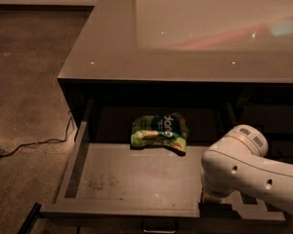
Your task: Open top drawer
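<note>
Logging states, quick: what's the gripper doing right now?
Gripper: at the top drawer's front right edge, under the arm; it is opening.
</note>
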